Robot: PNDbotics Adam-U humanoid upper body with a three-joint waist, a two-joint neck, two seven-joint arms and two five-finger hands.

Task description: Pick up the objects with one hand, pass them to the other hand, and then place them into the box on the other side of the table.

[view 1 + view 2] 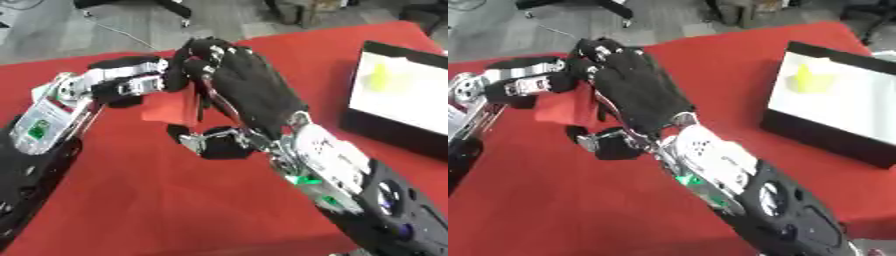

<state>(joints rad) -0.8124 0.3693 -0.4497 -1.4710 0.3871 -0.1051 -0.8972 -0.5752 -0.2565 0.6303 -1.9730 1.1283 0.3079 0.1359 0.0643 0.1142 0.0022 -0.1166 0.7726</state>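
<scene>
Above the red-covered desk (131,210), a flat red block-like object (171,111) is held between both hands at mid-handover. The left robot hand (131,82) is curled onto its upper left edge, while the right robot hand (241,85) is closed over its right side. It is judged light and stiff, best gripped across opposite faces. The black-walled, white-floored box (833,100) lies to the right.

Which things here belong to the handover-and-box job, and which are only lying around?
Part of the job:
- red object, held between both hands
- left hand
- right hand
- box at the right, white inside
- yellow thing already in the box

Just there:
- red table cover
- chair base on the floor behind
</scene>
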